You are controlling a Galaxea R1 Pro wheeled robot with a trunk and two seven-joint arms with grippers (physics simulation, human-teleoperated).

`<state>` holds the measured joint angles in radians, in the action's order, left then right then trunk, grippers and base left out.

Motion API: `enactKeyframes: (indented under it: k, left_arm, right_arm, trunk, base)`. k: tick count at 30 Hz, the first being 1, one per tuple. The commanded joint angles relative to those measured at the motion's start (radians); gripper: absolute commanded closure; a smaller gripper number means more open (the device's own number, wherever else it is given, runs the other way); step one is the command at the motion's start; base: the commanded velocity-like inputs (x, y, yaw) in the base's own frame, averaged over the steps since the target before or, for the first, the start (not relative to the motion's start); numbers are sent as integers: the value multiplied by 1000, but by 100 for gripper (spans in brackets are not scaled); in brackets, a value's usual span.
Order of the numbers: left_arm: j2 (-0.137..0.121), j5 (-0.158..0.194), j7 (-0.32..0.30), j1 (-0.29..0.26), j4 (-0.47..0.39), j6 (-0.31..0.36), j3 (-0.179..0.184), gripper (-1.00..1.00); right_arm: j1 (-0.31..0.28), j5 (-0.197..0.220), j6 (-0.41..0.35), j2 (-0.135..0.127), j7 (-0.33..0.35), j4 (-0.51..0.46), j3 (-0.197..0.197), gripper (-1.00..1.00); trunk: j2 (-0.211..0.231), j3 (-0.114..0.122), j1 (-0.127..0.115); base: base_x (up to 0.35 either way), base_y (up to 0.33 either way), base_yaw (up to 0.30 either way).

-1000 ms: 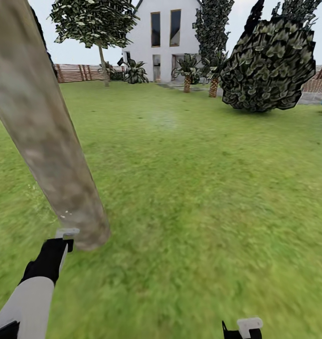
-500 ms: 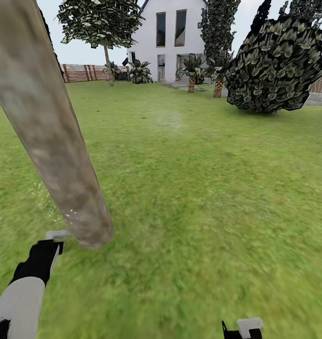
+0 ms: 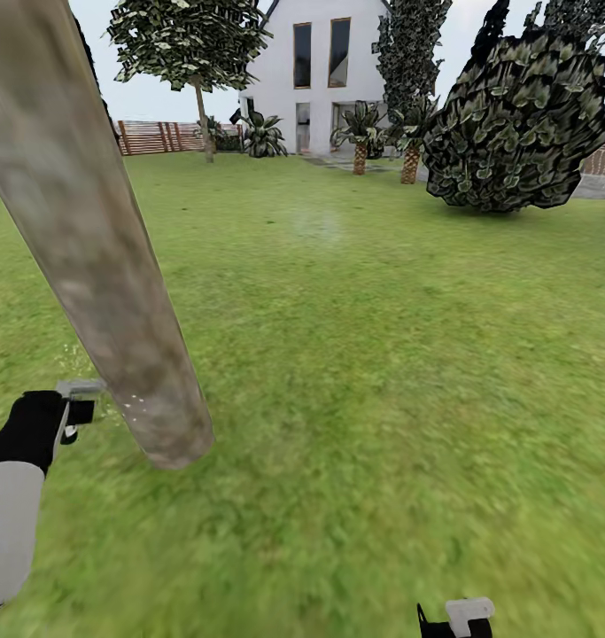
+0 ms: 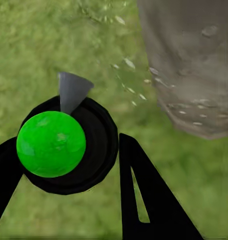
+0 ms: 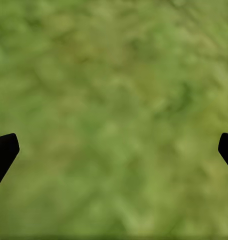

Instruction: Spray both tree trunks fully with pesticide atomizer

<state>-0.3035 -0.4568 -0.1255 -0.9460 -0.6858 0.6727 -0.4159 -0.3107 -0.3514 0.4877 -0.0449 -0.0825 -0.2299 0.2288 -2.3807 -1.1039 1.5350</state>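
Atomizer (image 4: pixel 52 144): green round body in a black collar, grey nozzle aimed near the base of the tree trunk (image 3: pixel 89 239), clamped between the left gripper (image 4: pixel 68 170) fingers. Trunk is thick, pale grey-brown, mottled, with white spray specks low on it and on the grass (image 3: pixel 382 354) beside. Right gripper (image 5: pixel 114 147) spread apart over bare lawn. Behind: white house (image 3: pixel 315 71), fence (image 3: pixel 156 136), dark bush (image 3: pixel 515 124). Left arm has swung further left since half a second ago; view unchanged.
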Motion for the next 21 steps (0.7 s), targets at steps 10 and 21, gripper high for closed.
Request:
enactKeyframes:
  k: [10, 21]
  left_arm:
    - [3, 21, -93, -4, -3, 17, 153, 100]
    - [1, 27, -102, 1, -47, 19, 151, 100]
  right_arm:
    - [-1, -11, 5, -2, -6, 1, 4, -100]
    - [-1, -11, 4, -3, -7, 1, 6, -100]
  trunk:
    - [0, -1, 0]
    - [0, -1, 0]
  base:
    - [0, 0, 0]
    - [0, -186, 0]
